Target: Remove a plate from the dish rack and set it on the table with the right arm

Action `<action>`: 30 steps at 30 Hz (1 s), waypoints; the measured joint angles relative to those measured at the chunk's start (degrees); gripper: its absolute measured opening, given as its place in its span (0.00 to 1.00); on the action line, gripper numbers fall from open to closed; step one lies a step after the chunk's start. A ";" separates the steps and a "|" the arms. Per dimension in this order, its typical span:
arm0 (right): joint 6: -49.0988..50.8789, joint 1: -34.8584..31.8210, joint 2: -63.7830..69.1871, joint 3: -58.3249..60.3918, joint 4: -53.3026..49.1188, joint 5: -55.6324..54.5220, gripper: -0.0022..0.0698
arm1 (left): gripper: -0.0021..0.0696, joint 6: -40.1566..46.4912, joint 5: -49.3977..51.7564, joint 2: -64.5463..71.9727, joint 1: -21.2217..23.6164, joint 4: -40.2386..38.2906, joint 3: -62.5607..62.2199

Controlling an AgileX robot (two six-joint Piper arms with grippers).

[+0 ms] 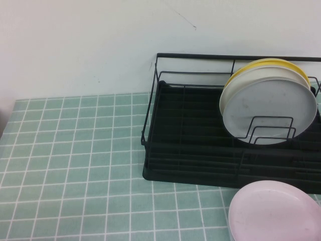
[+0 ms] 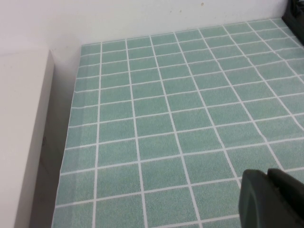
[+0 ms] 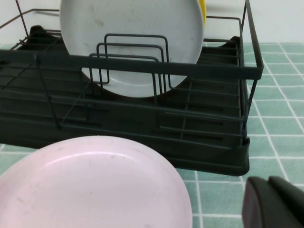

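Note:
The pale grey plate (image 1: 271, 110) stands upright in the wire loops at the right end of the black dish rack (image 1: 190, 150). It also shows in the right wrist view (image 3: 133, 28), behind the rack's front rail (image 3: 213, 71). My right gripper (image 3: 271, 202) is shut and empty, low over the green tiled table (image 3: 223, 194) in front of the rack's corner, apart from the plate. My left gripper (image 2: 271, 199) is shut and empty over the bare tiles (image 2: 166, 118), far left of the rack. Neither arm shows in the high view.
A cream-white plate (image 1: 261, 73) and a yellow plate (image 1: 271, 63) stand behind the grey one. A pale pink plate (image 1: 276, 211) lies flat on the table in front of the rack, close beside my right gripper (image 3: 90, 185). A white wall runs behind; a white ledge (image 2: 23, 133) borders the table's left edge.

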 joint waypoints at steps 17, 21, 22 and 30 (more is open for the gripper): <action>-8.86 0.00 0.00 0.00 -2.13 -0.32 0.03 | 0.02 0.00 0.00 0.00 0.00 0.00 0.00; -8.86 0.00 0.00 0.00 -2.00 -0.32 0.03 | 0.02 0.00 0.00 0.00 0.00 0.00 0.00; -8.86 0.00 0.00 0.00 -1.81 -0.32 0.03 | 0.02 0.00 0.00 0.00 0.00 0.00 0.00; -8.86 0.00 0.00 0.00 11.65 -5.06 0.03 | 0.02 0.08 0.00 0.00 0.00 0.00 0.00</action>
